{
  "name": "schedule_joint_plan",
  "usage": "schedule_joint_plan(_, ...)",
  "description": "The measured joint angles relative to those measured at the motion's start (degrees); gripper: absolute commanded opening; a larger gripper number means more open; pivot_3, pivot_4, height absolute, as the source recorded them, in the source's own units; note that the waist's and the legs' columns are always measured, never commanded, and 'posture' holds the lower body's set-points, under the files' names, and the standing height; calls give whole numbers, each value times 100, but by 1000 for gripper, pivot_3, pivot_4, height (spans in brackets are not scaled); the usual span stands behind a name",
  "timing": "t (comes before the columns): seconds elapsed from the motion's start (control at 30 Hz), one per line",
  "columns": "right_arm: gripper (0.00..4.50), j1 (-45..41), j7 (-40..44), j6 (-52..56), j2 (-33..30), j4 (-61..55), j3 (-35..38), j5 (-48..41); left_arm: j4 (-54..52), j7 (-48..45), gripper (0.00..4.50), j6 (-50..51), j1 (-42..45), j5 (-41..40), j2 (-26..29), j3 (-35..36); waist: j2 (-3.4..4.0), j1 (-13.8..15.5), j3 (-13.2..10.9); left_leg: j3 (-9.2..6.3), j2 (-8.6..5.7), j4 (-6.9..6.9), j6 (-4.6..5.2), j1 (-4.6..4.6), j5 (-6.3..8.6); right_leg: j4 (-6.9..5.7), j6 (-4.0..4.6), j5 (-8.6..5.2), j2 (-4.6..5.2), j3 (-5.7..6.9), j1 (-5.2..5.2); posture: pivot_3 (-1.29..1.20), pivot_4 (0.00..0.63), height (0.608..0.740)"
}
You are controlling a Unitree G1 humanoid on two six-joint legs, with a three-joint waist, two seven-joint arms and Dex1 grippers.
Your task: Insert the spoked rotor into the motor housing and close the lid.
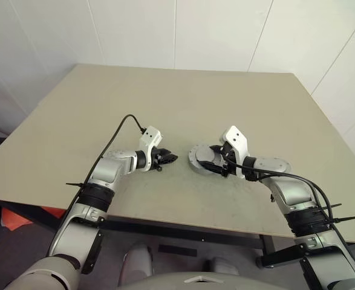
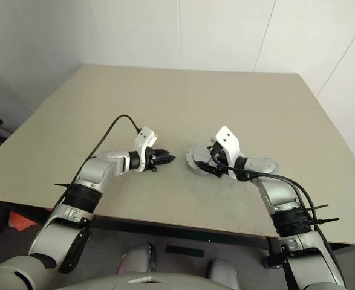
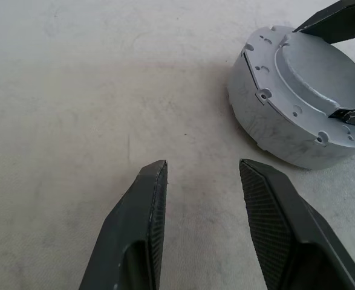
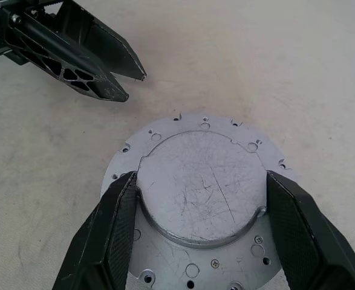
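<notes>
The motor housing [image 3: 268, 127] stands on the table as a short round grey cup, with the lid [image 4: 201, 181] lying flat on top of it. My right gripper [image 4: 200, 176] reaches over it from the right, and its two fingers [image 4: 113, 229] press against opposite sides of the lid's raised round centre. My left gripper [image 3: 202, 164] hovers just above the table a short way left of the housing [image 1: 200, 158], open with nothing between its fingers, pointing at the housing. The spoked rotor is hidden.
The beige table [image 1: 183, 96] stretches wide behind and to both sides of the housing. Its front edge [image 1: 183, 220] runs close below my arms. White walls stand behind the table.
</notes>
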State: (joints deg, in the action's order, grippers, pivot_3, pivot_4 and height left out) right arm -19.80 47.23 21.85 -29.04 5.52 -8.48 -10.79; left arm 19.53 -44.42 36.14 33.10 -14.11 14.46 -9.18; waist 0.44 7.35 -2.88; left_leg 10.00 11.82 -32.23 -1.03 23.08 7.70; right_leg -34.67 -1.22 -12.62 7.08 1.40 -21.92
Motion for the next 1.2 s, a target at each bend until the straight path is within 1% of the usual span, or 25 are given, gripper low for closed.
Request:
schedule_joint_plan(0.23,3203,-32,-5,73,-29,12,-18,1,0,9,2025,57,3,-34,-71,28,-2,6,1,0,0,-1,0,-4,0,0,-1,0,2,0,9,0,0,740)
schedule_joint_plan(0.37,3203,-34,-7,74,-55,17,-22,3,38,104,2025,544,173,-404,-441,350,-3,19,2,0,0,-3,0,-4,0,0,-1,0,4,0,13,0,0,740)
schedule_joint_plan(0.47,3203,-40,-14,74,-59,27,-34,7,89,122,1373,883,473,-729,-723,593,-4,22,3,0,-1,-3,0,-8,0,0,-1,0,4,0,19,0,0,740)
schedule_joint_plan(0.6,3203,-47,-24,73,-59,28,-69,12,288,173,41,1073,728,-1014,-1003,842,-4,17,6,0,-2,-2,0,-24,0,8,-1,-1,4,1,37,0,0,740)
schedule_joint_plan(0.73,3203,-33,-46,67,-63,23,-71,12,734,244,16,1155,911,-1119,-1132,995,-4,19,6,-1,-3,0,1,-29,1,14,-5,-3,4,2,44,0,0,740)
schedule_joint_plan(0.9,3203,9,-111,41,-67,10,-68,12,1119,245,16,1279,1028,-1122,-1228,988,-5,20,6,-2,-3,1,3,-42,2,25,-35,-21,4,2,66,0,0,740)
schedule_joint_plan(1.07,3203,27,-181,35,-68,-2,-76,14,1439,471,16,1371,1200,-895,-1227,833,-5,21,5,-4,-3,4,3,-54,2,28,-46,-27,4,1,75,0,0,740)
schedule_joint_plan(1.2,3203,49,-224,40,-73,-14,-75,15,1629,604,16,1387,1280,-802,-1215,854,-5,31,6,-6,-2,10,4,-65,3,53,-48,-29,4,2,95,0,0,740)
